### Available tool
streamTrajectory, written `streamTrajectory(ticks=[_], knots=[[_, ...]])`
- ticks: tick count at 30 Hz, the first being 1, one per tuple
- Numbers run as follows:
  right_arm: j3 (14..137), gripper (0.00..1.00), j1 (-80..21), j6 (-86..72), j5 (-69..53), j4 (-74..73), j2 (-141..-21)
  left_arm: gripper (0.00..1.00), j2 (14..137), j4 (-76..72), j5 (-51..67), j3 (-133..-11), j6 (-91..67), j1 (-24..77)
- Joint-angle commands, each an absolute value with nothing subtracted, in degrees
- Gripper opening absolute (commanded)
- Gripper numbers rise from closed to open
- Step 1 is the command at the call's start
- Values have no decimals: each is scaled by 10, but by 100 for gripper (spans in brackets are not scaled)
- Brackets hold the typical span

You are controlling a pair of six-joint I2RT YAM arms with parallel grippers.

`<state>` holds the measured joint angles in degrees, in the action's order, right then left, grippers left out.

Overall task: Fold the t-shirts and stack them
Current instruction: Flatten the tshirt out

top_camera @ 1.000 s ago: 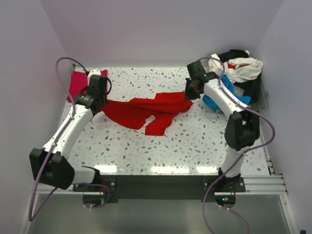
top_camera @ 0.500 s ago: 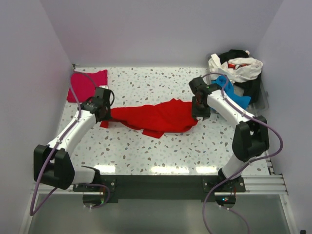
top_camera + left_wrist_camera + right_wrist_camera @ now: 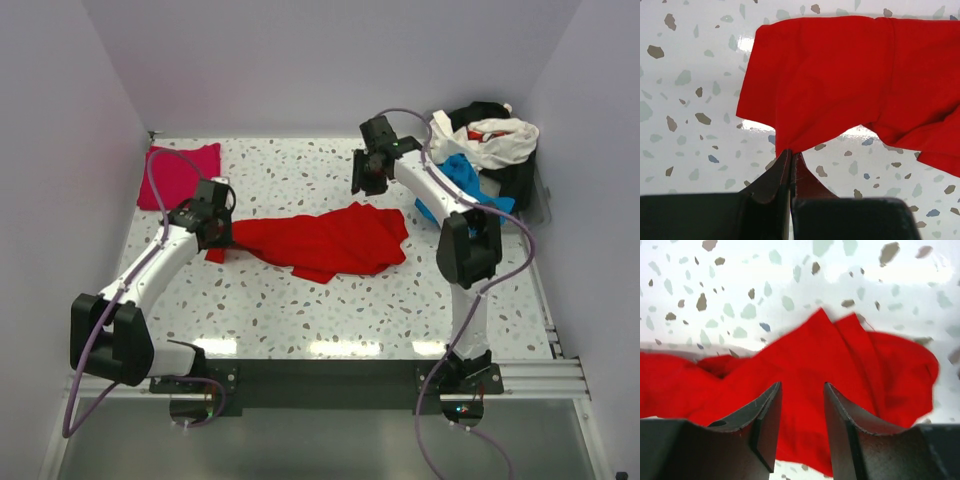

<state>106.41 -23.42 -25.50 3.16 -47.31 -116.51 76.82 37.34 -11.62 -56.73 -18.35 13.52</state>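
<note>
The bright red t-shirt (image 3: 325, 243) lies crumpled across the middle of the table. My left gripper (image 3: 222, 236) is shut on its left end; in the left wrist view the fingertips (image 3: 790, 153) pinch a point of the red cloth (image 3: 840, 75). My right gripper (image 3: 368, 176) hangs open behind the shirt's right end. In the right wrist view its jaws (image 3: 802, 390) stand apart with nothing between them, and the red shirt (image 3: 850, 365) lies below. A magenta-pink t-shirt (image 3: 180, 172) lies flat at the back left.
A heap of white (image 3: 495, 140), black (image 3: 482, 110) and blue (image 3: 465, 180) t-shirts sits in the back right corner. Walls close the table at the left, back and right. The arm bases stand on the near rail (image 3: 320, 375).
My right gripper opened, let go of the red shirt's right end and moved toward the back. The shirt, stretched between both grippers before, now lies slack on the table.
</note>
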Motion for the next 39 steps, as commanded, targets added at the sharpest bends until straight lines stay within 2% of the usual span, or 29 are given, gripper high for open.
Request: streamTrajectory(ticks=[1,6,15,30,39], knots=[[1139,42,-220,-243,-34,-442,-1230,0,765,354,-103,-573,-188,131],[1198,42,-213,-228,-38,-434,-1317,0,768,361,-102,-579,-194,131],[1194,42,-212,-207,-16,-404,-1353,0,775,375,-110,-591,-200,131],[1097,43,-212,-196,63,-419,-1280,0,787,365,-103,-591,-200,131],[1082,42,-212,-205,45,-425,-1267,0,784,363,-104,-584,-202,131]])
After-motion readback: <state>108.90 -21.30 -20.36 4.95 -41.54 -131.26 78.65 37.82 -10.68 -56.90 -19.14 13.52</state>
